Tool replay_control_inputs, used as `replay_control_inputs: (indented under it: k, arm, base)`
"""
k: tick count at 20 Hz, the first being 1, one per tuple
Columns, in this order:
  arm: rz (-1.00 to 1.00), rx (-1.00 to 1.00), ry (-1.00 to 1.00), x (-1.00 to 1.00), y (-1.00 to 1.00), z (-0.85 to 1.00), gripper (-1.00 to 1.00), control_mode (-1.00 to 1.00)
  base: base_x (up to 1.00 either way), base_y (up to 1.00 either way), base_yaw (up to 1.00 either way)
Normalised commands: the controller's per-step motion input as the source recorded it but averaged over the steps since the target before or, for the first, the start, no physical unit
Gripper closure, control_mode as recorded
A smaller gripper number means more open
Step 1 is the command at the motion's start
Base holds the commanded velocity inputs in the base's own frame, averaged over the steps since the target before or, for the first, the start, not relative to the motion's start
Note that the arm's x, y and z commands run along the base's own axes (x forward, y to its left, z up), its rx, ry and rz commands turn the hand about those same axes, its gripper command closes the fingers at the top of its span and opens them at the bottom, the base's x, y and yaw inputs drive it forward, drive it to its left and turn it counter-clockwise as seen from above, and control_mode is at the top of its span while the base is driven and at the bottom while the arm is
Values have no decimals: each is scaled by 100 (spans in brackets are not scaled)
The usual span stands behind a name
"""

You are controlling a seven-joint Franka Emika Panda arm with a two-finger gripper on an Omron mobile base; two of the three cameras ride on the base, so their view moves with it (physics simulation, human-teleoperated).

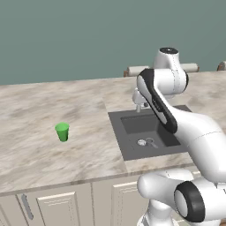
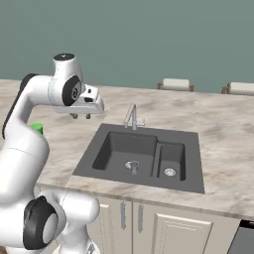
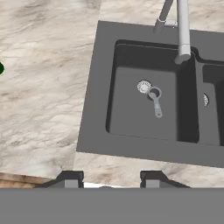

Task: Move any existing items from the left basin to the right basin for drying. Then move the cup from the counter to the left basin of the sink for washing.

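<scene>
— Seen in the left basin (image 3: 131, 113)?
— Small silvery loop (image 3: 155, 101) with a short handle, lying flat on the dark grey floor, ring end just beside the round drain (image 3: 144, 86). Thin, pale, metallic, far smaller than the cup (image 1: 62, 131). Also visible from the base cameras as a glint next to the drain ring.

— And the cup?
— Bright green, tapered, no handle, standing upright on the marbled table (image 1: 39, 114), well to the left of the sink (image 2: 193, 144). Just a green sliver behind the arm in the right base view.

— Pincer (image 2: 81, 116)?
— Held above the table at the sink's left side, short of the left basin, pointing down. Fingers (image 3: 70, 178) parted, nothing between them, touching nothing.

— Right basin (image 2: 171, 161)?
— Narrower, dark grey, with its own small drain at the bottom. Divided from the left basin by a thin ridge.

— Faucet (image 2: 132, 116)?
— Slim, curved, silvery, rising at the back rim, spout reaching over the left basin near the divider.

— Elsewhere on the table?
— Nothing more; the pale rolls are the backs of seats behind it, well apart from the sink.
</scene>
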Motion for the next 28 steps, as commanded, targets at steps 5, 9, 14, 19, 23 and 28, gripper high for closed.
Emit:
replay_control_inputs:
  k: [5,9,14,19,23,28]
  arm:
    - [2,4,0,0,-24,-2,-100,-100]
    - [5,3,-3,3,-40,-21,-100,-100]
    - [0,-4,2,8,-16,-34,-100,-100]
    - [0,0,10,7,-30,-35,-100,-100]
    - [0,0,15,7,-27,-34,-100,-100]
    - [0,-1,21,17,-13,-39,-100,-100]
  base:
    - [0,0,0]
    - [0,0,0]
    - [0,0,0]
    - [0,0,0]
    - [0,0,0]
    - [0,0,0]
